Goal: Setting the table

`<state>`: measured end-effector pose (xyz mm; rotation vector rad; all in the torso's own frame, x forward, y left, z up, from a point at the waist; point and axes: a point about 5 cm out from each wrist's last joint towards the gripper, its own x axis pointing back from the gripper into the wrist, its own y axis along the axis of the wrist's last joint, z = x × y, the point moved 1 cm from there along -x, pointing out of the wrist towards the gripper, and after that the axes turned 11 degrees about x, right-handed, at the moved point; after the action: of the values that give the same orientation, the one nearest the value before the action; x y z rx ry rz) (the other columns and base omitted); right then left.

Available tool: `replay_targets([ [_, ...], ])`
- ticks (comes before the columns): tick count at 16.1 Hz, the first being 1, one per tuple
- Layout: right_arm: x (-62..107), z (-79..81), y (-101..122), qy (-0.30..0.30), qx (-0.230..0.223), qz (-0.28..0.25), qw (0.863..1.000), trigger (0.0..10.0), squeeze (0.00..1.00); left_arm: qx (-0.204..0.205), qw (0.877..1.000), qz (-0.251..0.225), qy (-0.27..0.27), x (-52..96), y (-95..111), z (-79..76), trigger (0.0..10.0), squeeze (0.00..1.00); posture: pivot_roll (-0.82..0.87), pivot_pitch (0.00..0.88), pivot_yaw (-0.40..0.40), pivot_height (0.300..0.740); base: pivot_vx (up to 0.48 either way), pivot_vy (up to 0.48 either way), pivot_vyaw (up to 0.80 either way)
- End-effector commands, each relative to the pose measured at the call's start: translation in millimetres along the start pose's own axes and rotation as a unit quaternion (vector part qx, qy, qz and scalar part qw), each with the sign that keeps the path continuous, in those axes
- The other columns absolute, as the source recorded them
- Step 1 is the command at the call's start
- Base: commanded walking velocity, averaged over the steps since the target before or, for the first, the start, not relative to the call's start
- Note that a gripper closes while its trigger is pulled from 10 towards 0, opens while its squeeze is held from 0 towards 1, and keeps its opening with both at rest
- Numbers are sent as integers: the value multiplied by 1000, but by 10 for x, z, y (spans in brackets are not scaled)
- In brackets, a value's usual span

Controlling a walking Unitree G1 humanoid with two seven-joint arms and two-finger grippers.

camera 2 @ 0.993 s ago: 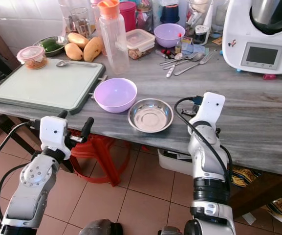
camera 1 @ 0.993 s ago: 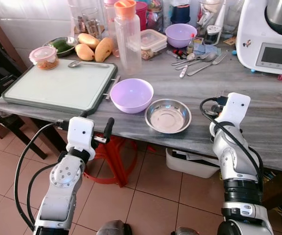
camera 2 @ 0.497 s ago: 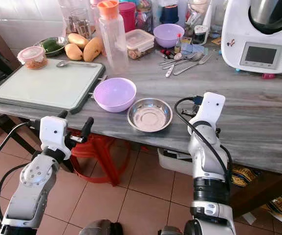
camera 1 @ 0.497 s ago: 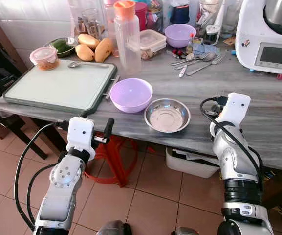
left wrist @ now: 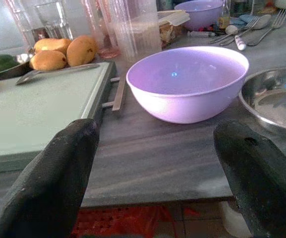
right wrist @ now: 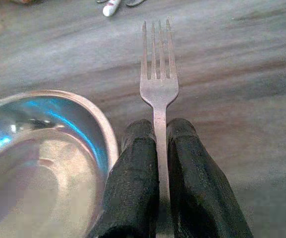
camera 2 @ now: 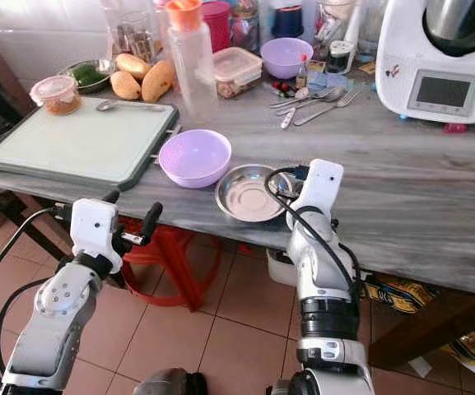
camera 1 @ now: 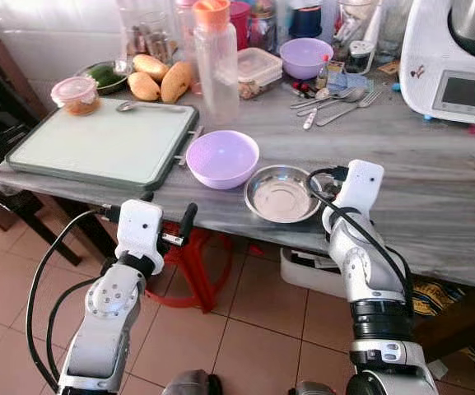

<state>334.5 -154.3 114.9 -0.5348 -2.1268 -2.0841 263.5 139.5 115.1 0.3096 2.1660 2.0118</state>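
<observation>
A lilac bowl point(camera 1: 222, 158) and a shallow steel bowl point(camera 1: 280, 193) sit side by side near the table's front edge. My right gripper point(right wrist: 157, 126) is shut on a fork point(right wrist: 157, 79), low over the marble top just right of the steel bowl point(right wrist: 38, 148); the tines point away from me. The right wrist point(camera 1: 356, 181) shows at the steel bowl's right rim. My left gripper point(camera 1: 165, 216) is open, held in front of and above the table edge, facing the lilac bowl point(left wrist: 187, 82) with nothing between its fingers point(left wrist: 58, 168).
A pale green cutting board point(camera 1: 97, 144) lies at the left, a tall bottle point(camera 1: 215, 58) behind the bowls. Loose cutlery point(camera 1: 336, 103), a smaller lilac bowl point(camera 1: 305, 56), mangoes point(camera 1: 159, 78) and a white kitchen machine point(camera 1: 459, 58) line the back. A red stool point(camera 1: 196, 263) stands under the table.
My right arm has swung left, bringing the fork from the bare table top up beside the steel bowl. The left arm has stayed put.
</observation>
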Motion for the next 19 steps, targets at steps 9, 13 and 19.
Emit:
replay_targets([
  [9,-73,-81,-95,-26,12,29,999,10000,0,0,1000,-3,3,-24,37,4,10000,0,-40,15,90,740,0,0,0],
  [13,-92,-79,-158,-32,7,40,999,10000,0,1,1000,-4,2,-34,42,-6,10000,0,-38,14,90,740,0,0,0],
  [19,-173,-88,-139,-35,18,33,999,10000,0,1,1000,-5,1,-44,43,-17,10000,0,-36,10,90,740,0,0,0],
])
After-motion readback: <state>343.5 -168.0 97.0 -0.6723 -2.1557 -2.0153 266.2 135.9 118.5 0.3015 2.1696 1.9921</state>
